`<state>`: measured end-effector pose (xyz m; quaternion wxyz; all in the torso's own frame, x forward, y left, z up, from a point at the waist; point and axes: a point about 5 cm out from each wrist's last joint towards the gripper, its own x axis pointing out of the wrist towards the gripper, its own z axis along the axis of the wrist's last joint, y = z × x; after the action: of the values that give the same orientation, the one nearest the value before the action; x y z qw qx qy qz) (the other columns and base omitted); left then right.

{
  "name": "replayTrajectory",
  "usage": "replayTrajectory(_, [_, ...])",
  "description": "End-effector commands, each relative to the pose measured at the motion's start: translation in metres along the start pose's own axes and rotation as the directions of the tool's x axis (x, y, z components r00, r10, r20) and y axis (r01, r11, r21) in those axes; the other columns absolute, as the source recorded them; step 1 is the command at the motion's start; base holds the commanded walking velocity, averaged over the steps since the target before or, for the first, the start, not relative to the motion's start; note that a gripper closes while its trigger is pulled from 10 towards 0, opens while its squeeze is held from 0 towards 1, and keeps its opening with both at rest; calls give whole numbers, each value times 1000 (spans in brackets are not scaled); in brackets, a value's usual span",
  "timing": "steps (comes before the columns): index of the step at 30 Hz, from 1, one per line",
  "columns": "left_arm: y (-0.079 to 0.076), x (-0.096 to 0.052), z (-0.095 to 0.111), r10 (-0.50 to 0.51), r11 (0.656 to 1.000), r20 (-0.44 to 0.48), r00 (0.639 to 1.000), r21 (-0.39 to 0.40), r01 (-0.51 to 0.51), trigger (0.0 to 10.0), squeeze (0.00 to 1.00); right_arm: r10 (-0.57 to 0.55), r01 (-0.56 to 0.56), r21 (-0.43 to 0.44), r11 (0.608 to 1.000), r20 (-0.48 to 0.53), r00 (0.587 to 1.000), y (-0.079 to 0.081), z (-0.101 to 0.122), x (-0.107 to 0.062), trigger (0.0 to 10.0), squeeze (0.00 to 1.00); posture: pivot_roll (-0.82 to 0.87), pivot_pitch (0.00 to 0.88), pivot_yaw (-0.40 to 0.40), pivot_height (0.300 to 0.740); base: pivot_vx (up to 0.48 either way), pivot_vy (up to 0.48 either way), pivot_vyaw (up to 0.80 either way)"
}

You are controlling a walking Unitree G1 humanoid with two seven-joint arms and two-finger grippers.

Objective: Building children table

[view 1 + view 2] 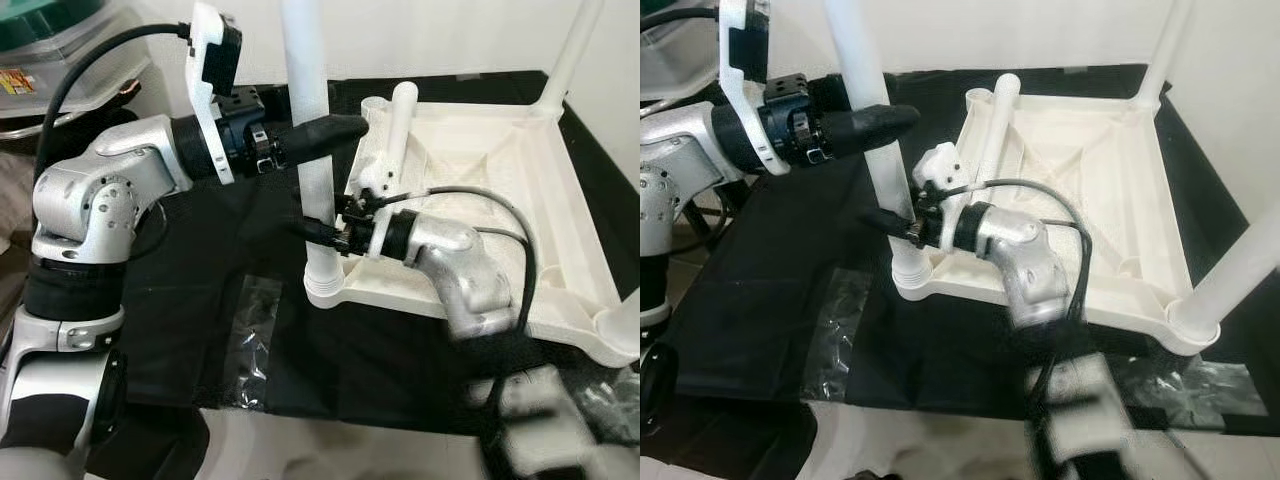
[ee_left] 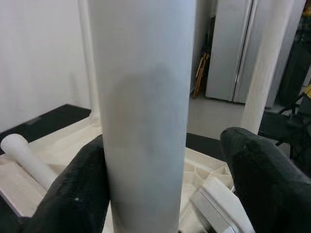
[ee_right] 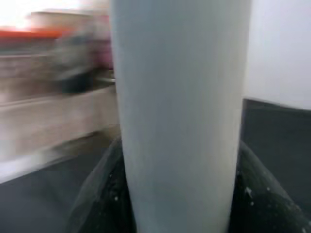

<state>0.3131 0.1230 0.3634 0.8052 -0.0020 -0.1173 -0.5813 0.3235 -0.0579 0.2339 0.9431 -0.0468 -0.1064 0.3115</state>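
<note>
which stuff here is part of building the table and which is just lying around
In the job:
- tabletop, upside down
- corner leg, upright, held by the right claw
- left claw, open around the leg, high up
- right claw, low on the leg
- loose leg lying in the tabletop
- two more standing legs

Lying about:
- black cloth
- clear plastic bag
- plastic bin

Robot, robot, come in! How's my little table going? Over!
Both grippers around one white leg: left gripper high and open, right gripper low. Leg upright in corner of upside-down tabletop. Loose leg lies inside.
</note>
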Motion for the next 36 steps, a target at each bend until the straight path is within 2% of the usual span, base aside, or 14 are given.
replayTrajectory(1, [-2,-2,1,-38,999,-3,999,7,38,10000,0,-358,361,-18,932,-176,917,-12,-33,-20,0,0,10,165,91,740,0,0,0])
replayTrajectory(5, [2,-7,-5,-10,1000,-16,1000,1,10,10000,0,-325,336,44,941,-168,931,5,-35,-5,0,0,21,157,87,740,0,0,0])
replayTrajectory(12, [2,-14,-9,30,1000,-5,1000,-11,-30,10000,0,-362,377,57,924,-175,915,4,-28,-1,0,0,23,155,83,740,0,0,0])
replayTrajectory(13, [2,-16,-11,35,999,-5,999,-17,-35,10000,0,-351,367,56,929,-183,918,5,-28,-1,1529,0,18,152,89,740,0,0,0])
replayTrajectory(14, [2,-16,-11,35,999,-5,999,-17,-35,10000,0,-351,367,56,929,-183,918,5,-28,-1,1529,0,18,152,89,740,0,0,0])
replayTrajectory(15, [2,-17,-14,44,999,-12,999,-21,-45,10000,0,-323,338,62,939,-178,929,8,-26,-1,10000,0,18,151,92,740,0,0,0])
replayTrajectory(18, [2,-19,-18,50,998,-16,999,-23,-50,10000,0,-275,289,72,955,-158,948,8,-22,0,10000,0,22,150,94,740,0,0,0])
replayTrajectory(19, [0,-19,-20,39,999,-18,999,-26,-40,0,0,-183,193,77,978,-117,976,5,-15,2,10000,1000,26,148,96,740,0,0,0])
replayTrajectory(29, [-4,-17,-20,3,1000,-25,1000,-26,-4,0,0,227,-228,-14,974,-26,973,-31,16,7,10000,996,35,149,91,740,0,0,0])
replayTrajectory(30, [-4,-17,-20,2,1000,-27,1000,-26,-3,0,0,292,-294,-61,954,-36,956,-39,21,7,10000,302,39,151,90,740,0,0,0])
replayTrajectory(31, [-5,-17,-20,3,1000,-29,1000,-26,-3,0,0,354,-357,-89,930,-52,934,-44,25,6,10000,169,39,152,90,740,0,0,0])
replayTrajectory(32, [-5,-17,-20,3,1000,-29,1000,-26,-3,0,0,354,-357,-89,930,-52,934,-44,25,6,10000,169,39,152,90,740,0,0,0])
replayTrajectory(33, [-5,-16,-21,3,1000,-32,999,-26,-4,0,0,409,-415,-118,902,-68,910,-48,28,6,10000,0,39,150,88,740,0,0,0])
replayTrajectory(36, [-6,-15,-21,2,1000,-34,999,-27,-3,0,0,471,-479,-126,869,-85,878,-50,30,5,10000,0,46,153,85,740,0,0,0])
